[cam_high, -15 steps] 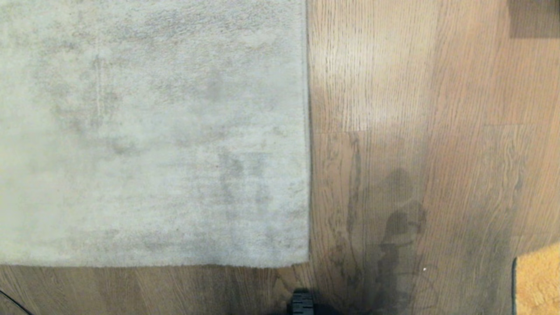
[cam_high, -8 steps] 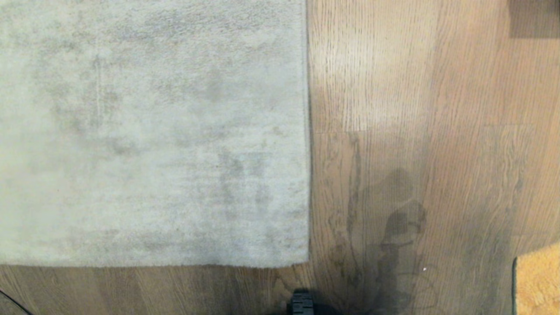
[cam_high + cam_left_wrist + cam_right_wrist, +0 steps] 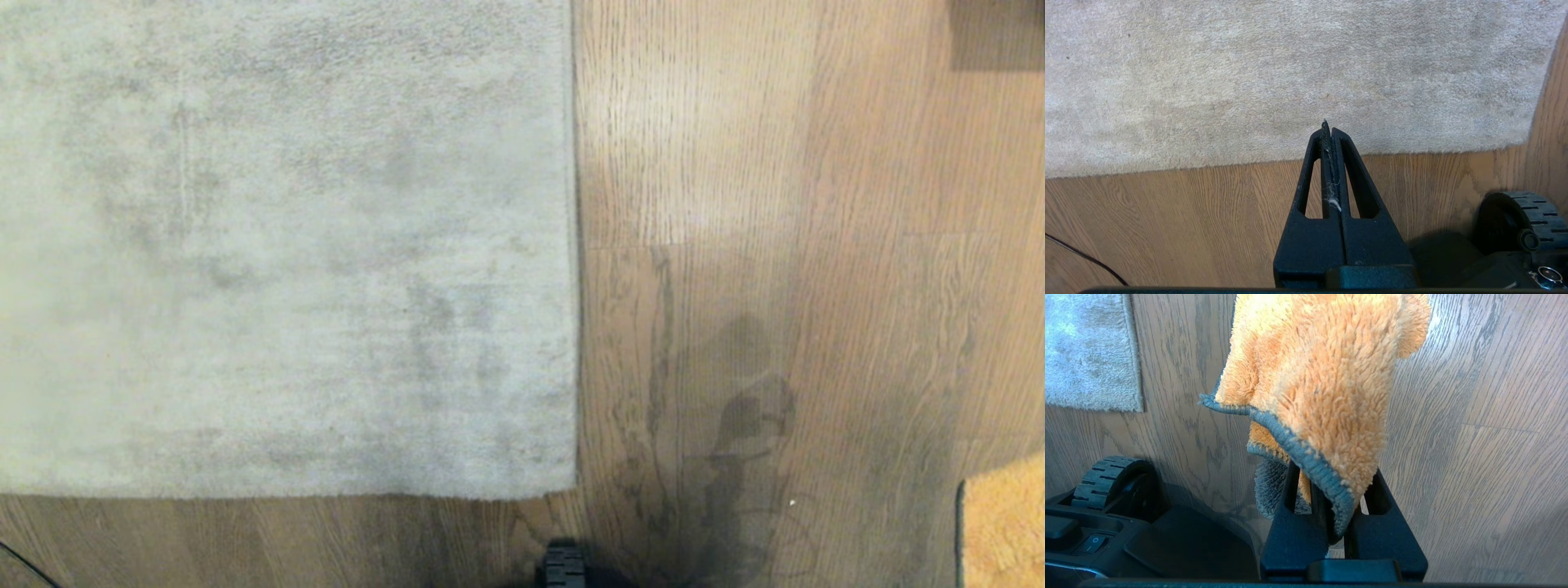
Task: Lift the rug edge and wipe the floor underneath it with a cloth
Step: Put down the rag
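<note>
Right gripper [image 3: 1331, 506]: fingers clamped on a corner of the cloth [image 3: 1318, 375], orange pile with grey trim, draped beyond the fingertips above the floor [image 3: 1474, 437]. Left gripper [image 3: 1329, 134]: fingers pressed together, empty, a wisp of lint between them; the rug edge [image 3: 1208, 165] lies flat just under and beyond its tips. Robot base wheel [image 3: 1519, 220] beside it.

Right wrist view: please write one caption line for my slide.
Right gripper shut on the orange cloth, above the wood floor beside the rug edge.
</note>
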